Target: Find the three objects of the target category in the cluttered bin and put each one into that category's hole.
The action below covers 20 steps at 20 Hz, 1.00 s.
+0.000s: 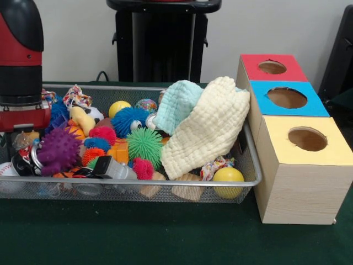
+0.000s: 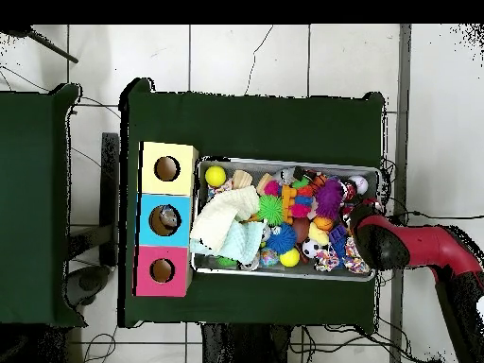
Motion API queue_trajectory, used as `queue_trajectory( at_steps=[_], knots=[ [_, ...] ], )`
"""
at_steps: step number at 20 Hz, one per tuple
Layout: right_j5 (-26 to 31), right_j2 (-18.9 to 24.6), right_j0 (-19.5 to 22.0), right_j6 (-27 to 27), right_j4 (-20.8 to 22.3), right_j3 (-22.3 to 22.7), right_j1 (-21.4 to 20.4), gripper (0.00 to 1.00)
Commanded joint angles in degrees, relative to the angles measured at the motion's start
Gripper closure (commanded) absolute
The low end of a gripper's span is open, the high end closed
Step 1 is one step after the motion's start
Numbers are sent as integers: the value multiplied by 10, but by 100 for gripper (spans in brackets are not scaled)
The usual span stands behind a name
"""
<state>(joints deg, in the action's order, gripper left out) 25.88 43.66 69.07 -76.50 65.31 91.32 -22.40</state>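
The bin (image 1: 138,180) is a silver wire mesh basket packed with toys; in the overhead view its rim (image 2: 284,162) runs beside the boxes. A cream cloth (image 1: 207,128) and a mint cloth (image 1: 176,104) lie over its right half. Spiky balls in purple (image 1: 58,150), green (image 1: 145,143) and blue (image 1: 128,120) lie among the clutter. My gripper (image 1: 23,135) hangs under the red and black arm (image 2: 383,241), low among the toys at the bin's left end in the front view. The clutter hides whether it is open or shut.
Three wooden boxes stand against the bin's end, with a red top (image 1: 273,67), a blue top (image 1: 287,98) and a yellow top (image 1: 306,141), each with a round hole. A yellow ball (image 1: 228,176) and wooden blocks (image 1: 187,190) lie at the bin's front.
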Motion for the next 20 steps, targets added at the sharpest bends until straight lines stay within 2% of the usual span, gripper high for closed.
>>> queue_trajectory(
  at_steps=[1,7,8,13,20],
  knots=[
    [-4,-52,-15,96,50,-36,53,0],
    [-7,-55,-17,97,49,-36,55,0],
    [-5,-57,-19,90,46,-37,54,100],
    [-8,-54,-21,95,46,-35,55,100],
    [5,-67,-39,73,32,-24,33,100]
  ],
)
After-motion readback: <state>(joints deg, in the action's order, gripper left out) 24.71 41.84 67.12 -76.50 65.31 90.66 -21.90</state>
